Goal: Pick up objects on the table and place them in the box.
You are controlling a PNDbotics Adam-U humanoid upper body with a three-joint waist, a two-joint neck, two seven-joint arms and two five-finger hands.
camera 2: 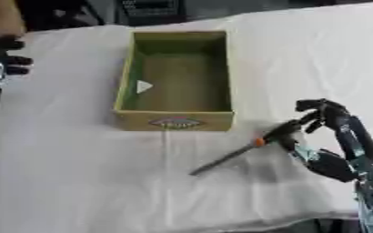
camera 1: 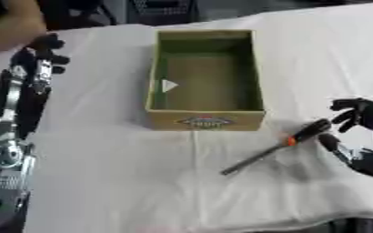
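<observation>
Fingers curled above the screwdriver handle but not yet closed on it, the right hand (left hand idles, curled, far left) must grasp, then lift toward the box.

Covering the counter in wrinkled white cloth; lying dark beyond the far edge, holding blurred furniture.

The open box sits at centre. At four o'clock a screwdriver lies on the white cloth, the right hand curled beside its black handle.
</observation>
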